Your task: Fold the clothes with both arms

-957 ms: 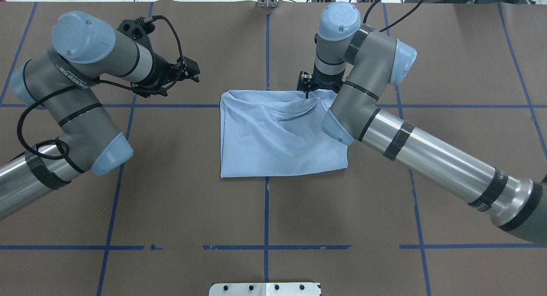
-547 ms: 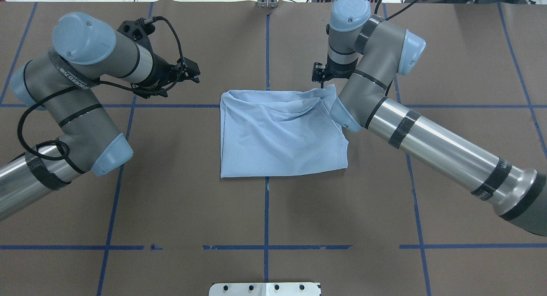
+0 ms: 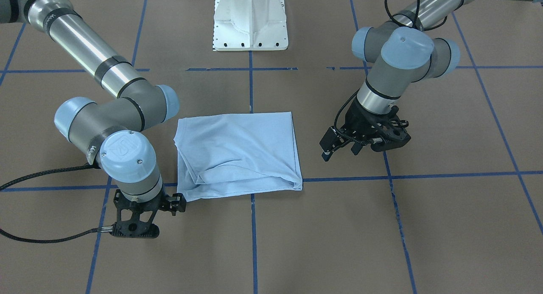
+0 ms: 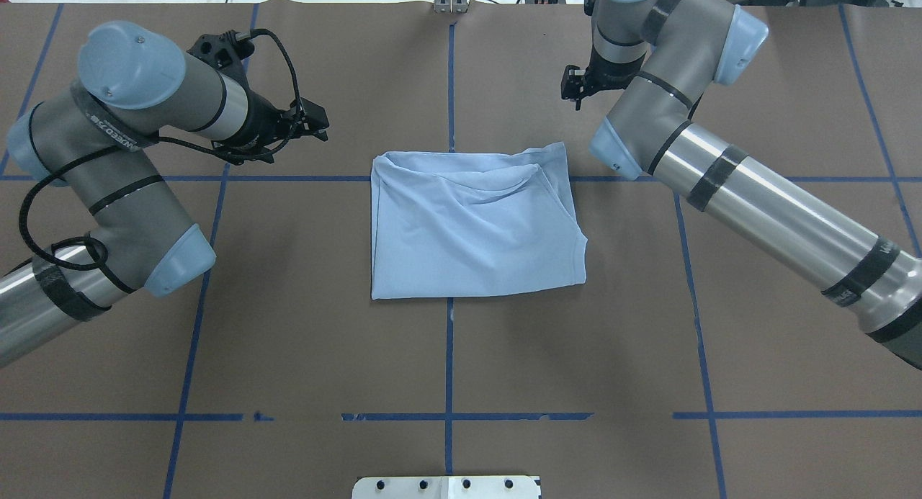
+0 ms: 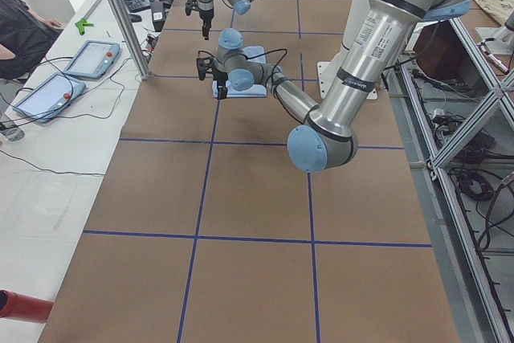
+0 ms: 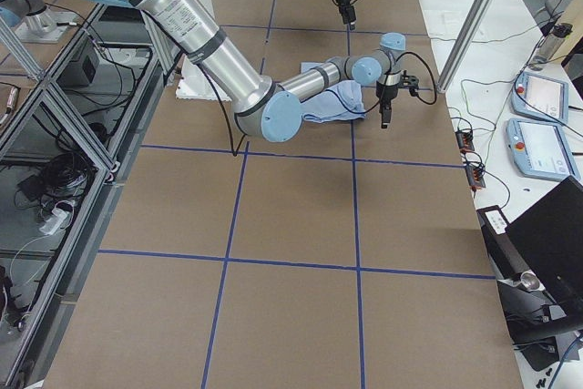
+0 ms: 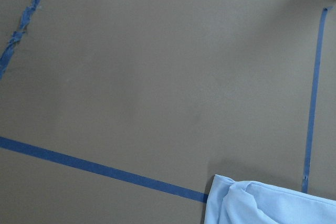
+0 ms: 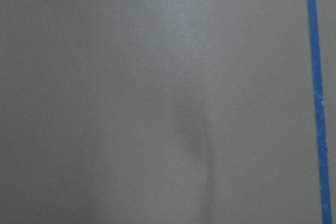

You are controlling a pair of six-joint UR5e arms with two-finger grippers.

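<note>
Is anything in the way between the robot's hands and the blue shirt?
No, nothing visible is. Only bare table with blue tape lines lies between the left gripper and the T-shirt, and the same goes for the right gripper. Neither gripper touches the shirt.

Both arms [image 4: 756,196] are silver-grey tubes with light blue caps [image 4: 119,52], black cables [image 3: 51,171].

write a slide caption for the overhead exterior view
Folded light blue T-shirt on the brown table, left gripper and right gripper both off the cloth, beyond its far corners.
</note>
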